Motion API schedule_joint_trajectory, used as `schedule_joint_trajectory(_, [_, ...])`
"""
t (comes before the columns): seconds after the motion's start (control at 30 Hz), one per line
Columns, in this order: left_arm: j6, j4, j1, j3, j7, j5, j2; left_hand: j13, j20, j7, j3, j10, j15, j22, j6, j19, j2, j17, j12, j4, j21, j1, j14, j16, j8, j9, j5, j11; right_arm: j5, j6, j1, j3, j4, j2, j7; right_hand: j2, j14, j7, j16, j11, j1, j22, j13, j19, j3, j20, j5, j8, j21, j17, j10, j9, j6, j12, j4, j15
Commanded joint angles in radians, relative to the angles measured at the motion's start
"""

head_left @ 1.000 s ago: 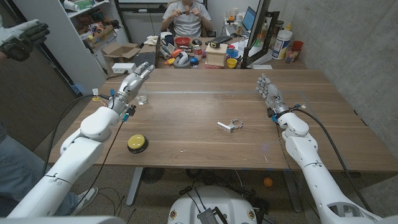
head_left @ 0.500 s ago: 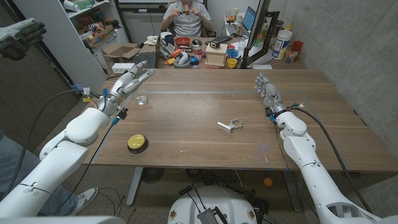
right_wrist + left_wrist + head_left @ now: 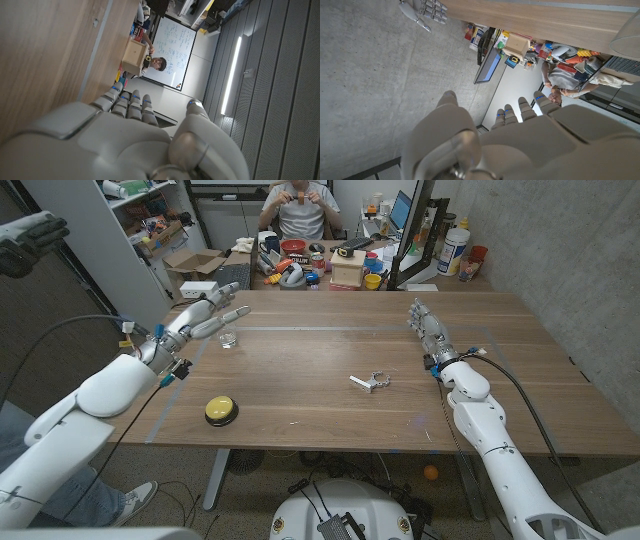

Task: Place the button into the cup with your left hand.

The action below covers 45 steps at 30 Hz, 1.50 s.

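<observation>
1. Left hand [image 3: 200, 319] hovers near the clear cup [image 3: 229, 339], fingers spread, holding nothing.
2. Yellow button [image 3: 220, 410] sits on the tabletop [image 3: 300, 370], well apart from that hand; pickup not yet done.
3. Right hand [image 3: 428, 326] waits, fingers straight, side by side.
4. No legible labels.

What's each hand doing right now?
Left hand: open, holding nothing.
Right hand: open, holding nothing.
</observation>
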Motion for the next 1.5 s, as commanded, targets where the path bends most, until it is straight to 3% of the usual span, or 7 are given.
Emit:
schedule_joint_trajectory(0.03, [-0.088,-0.026,0.090,-0.108,-0.074,0.145,0.018,0.003,0.000,-0.004,0.003,0.009,-0.005,0.003,0.009,0.012,0.001,0.005,0.008,-0.007,0.004,0.015,0.011,0.007,0.007,0.003,-0.004,-0.005,-0.033,-0.043,-0.032,-0.020,-0.078,-0.007,-0.055,-0.005,0.004,0.001,0.007,-0.003,-0.003,0.005,0.005,0.005,-0.003,0.001,0.005,0.000,-0.004,0.006,0.010,0.003,0.006,-0.001,0.001,0.001])
schedule_joint_trajectory(0.2, [-0.153,-0.037,0.116,-0.154,-0.103,0.246,0.030,0.004,-0.001,-0.016,0.006,0.018,-0.016,0.003,0.017,0.013,0.005,0.006,0.010,-0.011,0.003,0.023,0.017,0.007,0.009,0.003,-0.004,-0.018,-0.042,-0.051,-0.050,-0.024,-0.104,-0.010,-0.074,-0.006,0.004,-0.002,0.007,-0.004,-0.003,0.005,0.005,0.005,-0.004,0.002,0.006,-0.001,-0.004,0.006,0.009,0.003,0.006,-0.002,0.000,0.002])
schedule_joint_trajectory(0.43, [-0.197,-0.051,0.153,-0.210,-0.167,0.276,0.009,0.005,-0.007,-0.024,0.011,0.035,-0.029,0.004,0.036,0.033,0.011,0.006,0.014,-0.017,0.010,0.038,0.035,0.010,0.012,0.003,-0.003,-0.035,-0.054,-0.068,-0.069,-0.030,-0.128,-0.012,-0.097,-0.006,0.004,-0.002,0.006,-0.004,-0.003,0.005,0.005,0.005,-0.005,0.003,0.006,-0.001,-0.005,0.006,0.010,0.003,0.006,-0.003,0.000,0.002])
schedule_joint_trajectory(0.8, [-0.222,-0.093,0.228,-0.334,-0.239,0.353,-0.073,0.005,-0.006,-0.026,0.014,0.043,-0.031,0.004,0.041,0.054,0.014,0.007,0.014,-0.024,0.016,0.050,0.054,0.013,0.010,0.003,-0.003,-0.038,-0.072,-0.101,-0.083,-0.040,-0.165,-0.014,-0.126,-0.006,0.004,-0.002,0.006,-0.004,-0.003,0.005,0.005,0.006,-0.006,0.002,0.006,-0.002,-0.006,0.006,0.010,0.003,0.006,-0.005,-0.001,0.002])
schedule_joint_trajectory(1.07, [-0.232,-0.167,0.254,-0.424,-0.275,0.490,-0.120,0.006,-0.001,-0.029,0.017,0.046,-0.035,0.004,0.040,0.077,0.012,0.007,0.012,-0.032,0.024,0.062,0.062,0.013,0.007,0.004,-0.001,-0.044,-0.079,-0.119,-0.077,-0.053,-0.169,-0.009,-0.134,-0.007,0.005,-0.003,0.006,-0.003,-0.004,0.005,0.005,0.007,-0.007,0.002,0.006,-0.003,-0.007,0.006,0.011,0.003,0.006,-0.006,-0.002,0.002])
schedule_joint_trajectory(1.27, [-0.257,-0.178,0.254,-0.444,-0.269,0.586,-0.154,0.007,-0.001,-0.033,0.020,0.051,-0.039,0.003,0.041,0.099,0.005,0.007,0.011,-0.046,0.030,0.082,0.072,0.013,0.005,0.004,0.004,-0.049,-0.081,-0.120,-0.077,-0.058,-0.164,-0.009,-0.134,-0.007,0.005,-0.004,0.006,-0.004,-0.004,0.005,0.005,0.007,-0.007,0.003,0.007,-0.003,-0.008,0.006,0.012,0.003,0.008,-0.006,-0.002,0.001])
schedule_joint_trajectory(1.5, [-0.307,-0.169,0.266,-0.439,-0.209,0.752,-0.183,0.008,0.036,-0.038,0.027,0.058,-0.044,0.001,0.048,0.148,-0.004,0.008,0.010,-0.074,0.043,0.123,0.087,0.011,0.006,0.004,0.013,-0.057,-0.081,-0.120,-0.083,-0.055,-0.160,-0.010,-0.135,-0.007,0.006,-0.006,0.006,-0.004,-0.004,0.005,0.005,0.008,-0.008,0.005,0.007,-0.003,-0.008,0.006,0.013,0.004,0.007,-0.007,-0.002,0.002])
